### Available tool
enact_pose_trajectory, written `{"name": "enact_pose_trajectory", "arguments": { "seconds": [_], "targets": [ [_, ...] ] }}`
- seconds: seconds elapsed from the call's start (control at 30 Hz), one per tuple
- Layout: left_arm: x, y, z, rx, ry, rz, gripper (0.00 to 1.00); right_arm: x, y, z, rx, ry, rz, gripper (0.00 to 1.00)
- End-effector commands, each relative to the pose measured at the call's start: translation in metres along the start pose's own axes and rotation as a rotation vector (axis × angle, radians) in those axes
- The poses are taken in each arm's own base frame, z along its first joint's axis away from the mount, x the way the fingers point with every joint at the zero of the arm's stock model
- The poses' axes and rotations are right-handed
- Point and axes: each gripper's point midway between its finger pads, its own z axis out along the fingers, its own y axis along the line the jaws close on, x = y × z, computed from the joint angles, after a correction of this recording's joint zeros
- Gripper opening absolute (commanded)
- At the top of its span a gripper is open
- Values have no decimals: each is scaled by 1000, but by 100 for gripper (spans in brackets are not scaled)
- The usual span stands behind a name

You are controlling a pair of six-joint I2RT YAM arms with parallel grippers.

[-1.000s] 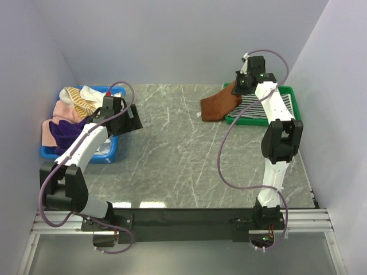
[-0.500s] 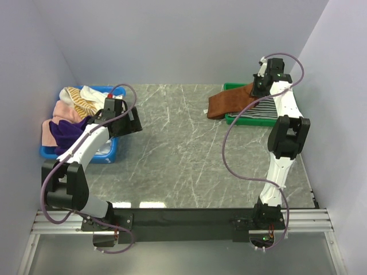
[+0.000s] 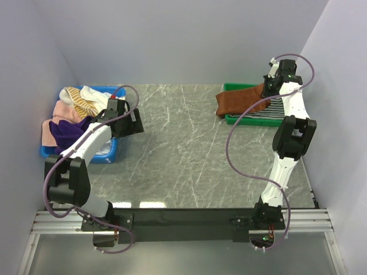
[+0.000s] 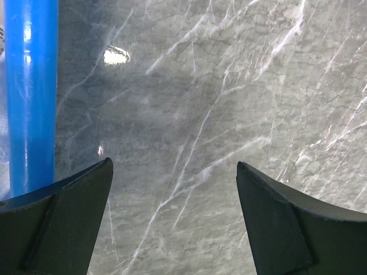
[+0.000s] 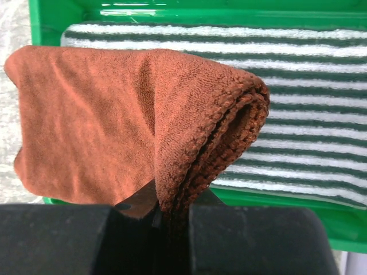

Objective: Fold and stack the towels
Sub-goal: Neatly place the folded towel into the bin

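Observation:
My right gripper is shut on a folded edge of the plain brown towel. It holds the towel above the grey-white striped towel, which lies flat in the green tray. From above, the brown towel hangs over the tray's left part, with the right gripper at the tray's far edge. Several mixed-colour towels are heaped in the blue bin at the left. My left gripper hovers beside that bin, open and empty over bare marble.
The blue bin's rim runs just left of the left gripper's fingers. The green tray sits at the table's back right corner, close to the right wall. Purple cables loop from both arms.
The right gripper has carried the brown towel to the right, from the table beside the tray to over the tray. The left gripper has hardly moved.

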Motion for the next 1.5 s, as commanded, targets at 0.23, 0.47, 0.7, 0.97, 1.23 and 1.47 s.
{"name": "enact_pose_trajectory", "arguments": {
  "seconds": [0.23, 0.47, 0.7, 0.97, 1.23, 1.47],
  "targets": [
    [-5, 4, 5, -13, -11, 13, 94, -30, -17, -19, 80, -87, -93, 0],
    [-4, 4, 6, -13, -6, 14, 94, -34, -22, -25, 113, -104, -96, 0],
    [-4, 4, 5, -13, -10, 16, 94, -39, -26, -33, 140, -119, -107, 0],
    [-4, 4, 6, -14, -8, 16, 94, -47, -27, -39, 142, -142, -106, 0],
    [-5, 3, 5, -7, -12, 14, 94, -56, -25, -48, 147, -172, -99, 0],
    [-6, 3, 3, -8, -19, 18, 94, -56, -26, -44, 149, -177, -97, 0]
  ]
}}
